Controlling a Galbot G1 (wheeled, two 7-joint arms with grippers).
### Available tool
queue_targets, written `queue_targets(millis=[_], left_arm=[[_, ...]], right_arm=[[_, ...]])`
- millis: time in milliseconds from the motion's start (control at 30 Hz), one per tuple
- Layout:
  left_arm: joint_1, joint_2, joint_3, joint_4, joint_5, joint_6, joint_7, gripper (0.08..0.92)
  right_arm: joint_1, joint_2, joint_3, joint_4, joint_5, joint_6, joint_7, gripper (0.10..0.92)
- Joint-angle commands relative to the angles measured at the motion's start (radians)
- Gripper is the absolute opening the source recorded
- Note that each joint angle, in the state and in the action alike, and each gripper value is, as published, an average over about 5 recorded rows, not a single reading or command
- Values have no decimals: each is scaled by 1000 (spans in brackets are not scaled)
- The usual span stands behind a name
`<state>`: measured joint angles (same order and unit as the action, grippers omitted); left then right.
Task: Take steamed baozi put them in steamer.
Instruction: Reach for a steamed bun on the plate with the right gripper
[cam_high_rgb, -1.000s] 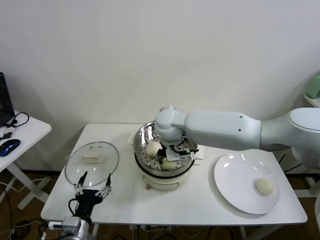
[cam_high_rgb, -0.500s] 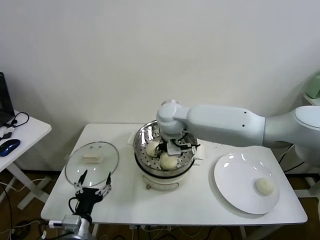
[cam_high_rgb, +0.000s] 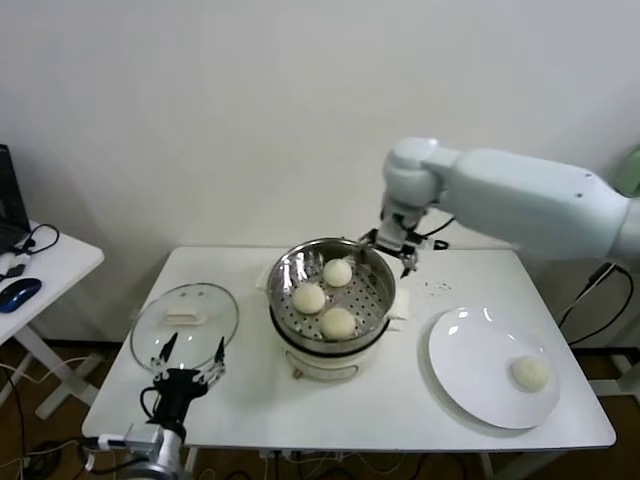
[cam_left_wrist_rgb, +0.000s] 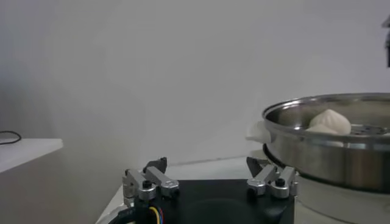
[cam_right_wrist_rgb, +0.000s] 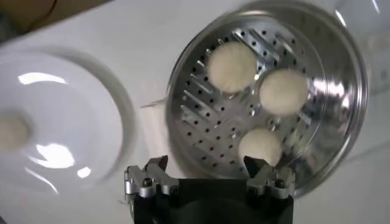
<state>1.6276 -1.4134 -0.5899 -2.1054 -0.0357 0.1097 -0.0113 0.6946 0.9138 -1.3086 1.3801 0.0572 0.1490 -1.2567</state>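
The steamer (cam_high_rgb: 290, 265) stands mid-table, a shiny perforated basket on a cream cooker base. Three steamed baozi lie in it: one at the back (cam_high_rgb: 338, 272), one at the left (cam_high_rgb: 308, 297), one at the front (cam_high_rgb: 337, 322). Another baozi (cam_high_rgb: 529, 373) rests on the white plate. My right gripper (cam_high_rgb: 392, 243) hovers open and empty above the steamer's back right rim. In the right wrist view, the right gripper (cam_right_wrist_rgb: 206, 165) looks down on the steamer (cam_right_wrist_rgb: 341, 79) and its baozi (cam_right_wrist_rgb: 231, 66). My left gripper (cam_high_rgb: 186, 375) is parked open near the table's front left.
A glass lid (cam_high_rgb: 184, 318) with a white handle lies left of the steamer. The white plate (cam_high_rgb: 480, 350) sits at the right. A side table with a blue mouse (cam_high_rgb: 18, 293) stands far left. A wall runs close behind the table.
My right gripper has risen out of the steamer and moved back and to the right. It has opened wider. A third baozi now shows uncovered in the basket.
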Motion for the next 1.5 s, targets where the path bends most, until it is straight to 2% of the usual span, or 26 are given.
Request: queue_targets(millis=[33, 167, 333, 667, 967, 1500], left_arm=[[-2, -2, 0, -5, -7, -6, 3, 823], [4, -3, -2, -5, -8, -13, 6, 823], [19, -4, -4, -8, -7, -23, 10, 823], [51, -6, -12, -43, -70, 2, -11, 823], [61, -9, -18, -30, -65, -4, -10, 823], [52, -17, -22, -11, -59, -3, -10, 823]], right_arm=[[-11, -373, -57, -63, 251, -275, 7, 823], [-151, -485, 15, -42, 147, -268, 18, 823], [-456, -583, 261, -39, 7, -241, 34, 823], [-913, -590, 658, -118, -160, -193, 91, 823], [-936, -519, 682, -198, -199, -174, 96, 823], [-886, -418, 630, -260, -185, -177, 110, 823]])
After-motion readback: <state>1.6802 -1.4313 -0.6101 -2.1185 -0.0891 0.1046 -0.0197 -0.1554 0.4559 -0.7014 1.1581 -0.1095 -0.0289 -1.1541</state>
